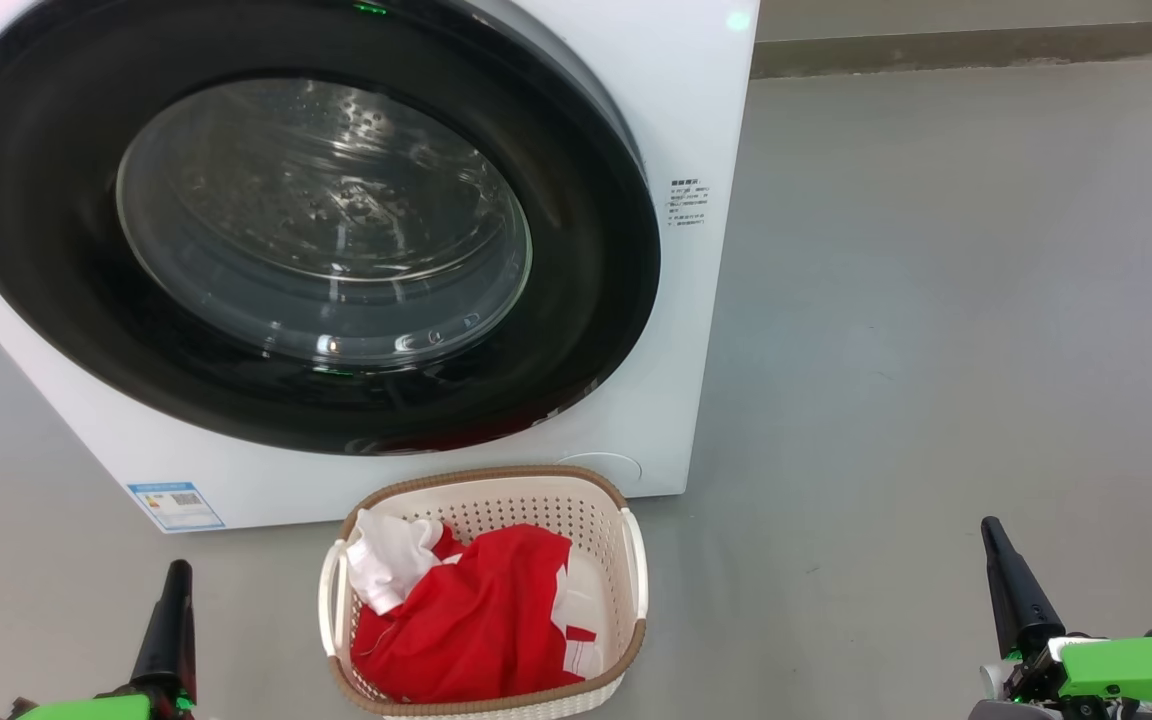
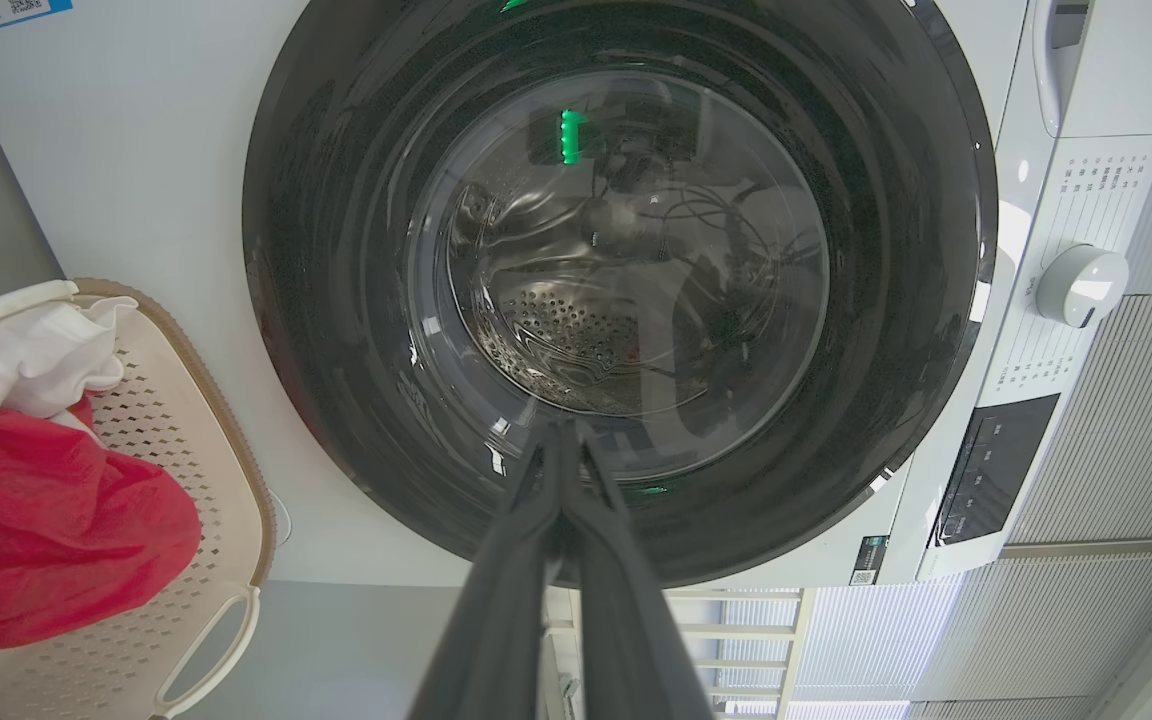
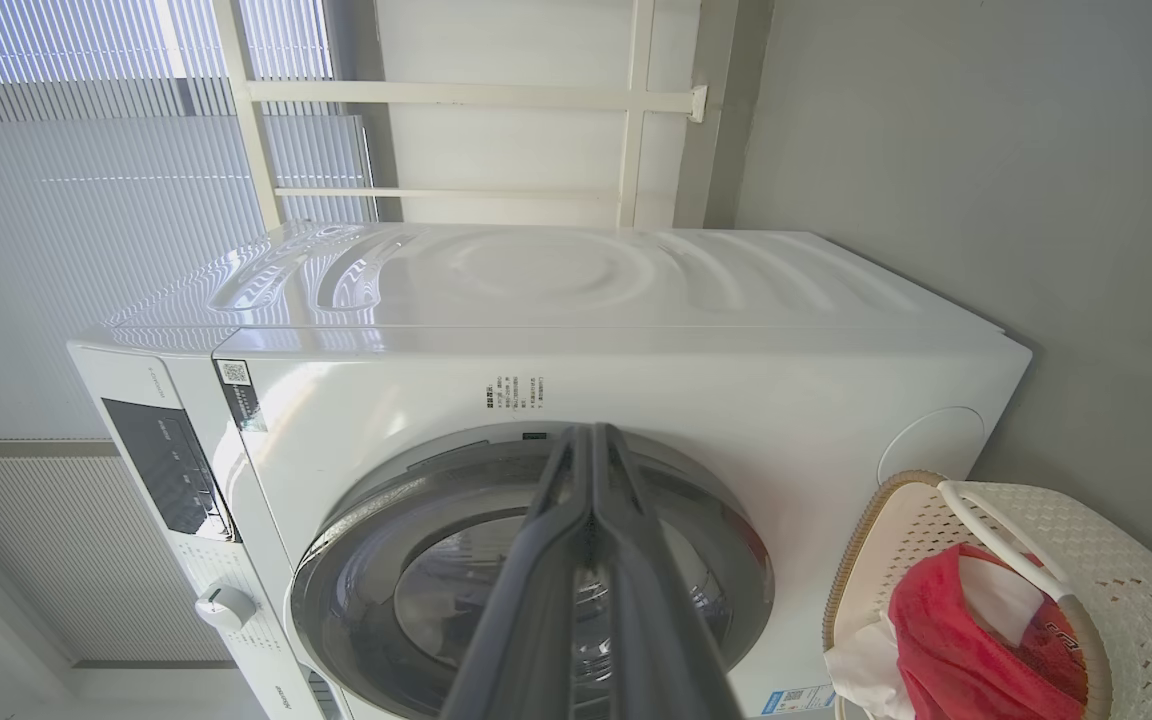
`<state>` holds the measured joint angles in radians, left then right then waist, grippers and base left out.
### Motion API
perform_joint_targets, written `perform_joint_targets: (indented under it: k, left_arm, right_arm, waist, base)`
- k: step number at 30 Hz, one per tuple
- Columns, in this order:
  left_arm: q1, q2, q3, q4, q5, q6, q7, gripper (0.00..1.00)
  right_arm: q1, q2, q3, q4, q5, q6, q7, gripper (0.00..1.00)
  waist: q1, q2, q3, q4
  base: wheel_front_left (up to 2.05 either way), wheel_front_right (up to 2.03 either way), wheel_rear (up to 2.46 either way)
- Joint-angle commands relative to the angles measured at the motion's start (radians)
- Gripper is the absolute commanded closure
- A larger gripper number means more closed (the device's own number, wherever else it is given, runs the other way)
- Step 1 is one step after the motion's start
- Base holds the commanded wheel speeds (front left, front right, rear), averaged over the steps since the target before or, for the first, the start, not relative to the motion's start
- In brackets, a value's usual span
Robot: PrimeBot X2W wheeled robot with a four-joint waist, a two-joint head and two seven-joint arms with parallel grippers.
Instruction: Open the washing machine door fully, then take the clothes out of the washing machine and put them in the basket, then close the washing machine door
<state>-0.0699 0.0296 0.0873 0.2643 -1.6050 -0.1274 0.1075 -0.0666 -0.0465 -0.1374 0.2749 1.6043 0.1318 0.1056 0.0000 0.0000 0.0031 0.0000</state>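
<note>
The washing machine door (image 1: pixel 36 250), a glossy black ring round a bulgy glass window, sits shut flat against the white washing machine (image 1: pixel 676 120). The cream basket (image 1: pixel 496 478) with its brown rim stands upright just in front, with the clothes (image 1: pixel 476 620) piled inside: red stuff plus a white piece.

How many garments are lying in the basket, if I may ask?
2: a red garment filling the basket, and a white piece at its far-left corner; others may lie hidden beneath.
</note>
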Motion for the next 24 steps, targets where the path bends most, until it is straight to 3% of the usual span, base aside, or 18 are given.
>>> perform_joint_targets:
  k: [1,24]
  left_arm:
    - [-0.038,0.021,0.026,-0.019,-0.004,-0.003,0.006,1.0]
    - [-0.038,0.021,0.026,-0.019,-0.004,-0.003,0.006,1.0]
  right_arm:
    - [-0.041,-0.004,0.024,-0.03,0.004,-0.001,0.008,1.0]
    - [-0.041,-0.004,0.024,-0.03,0.004,-0.001,0.008,1.0]
  waist:
    - [0.0,0.0,0.0,0.0]
    - [0.0,0.0,0.0,0.0]
  base:
    - [0.0,0.0,0.0]
    - [0.0,0.0,0.0]
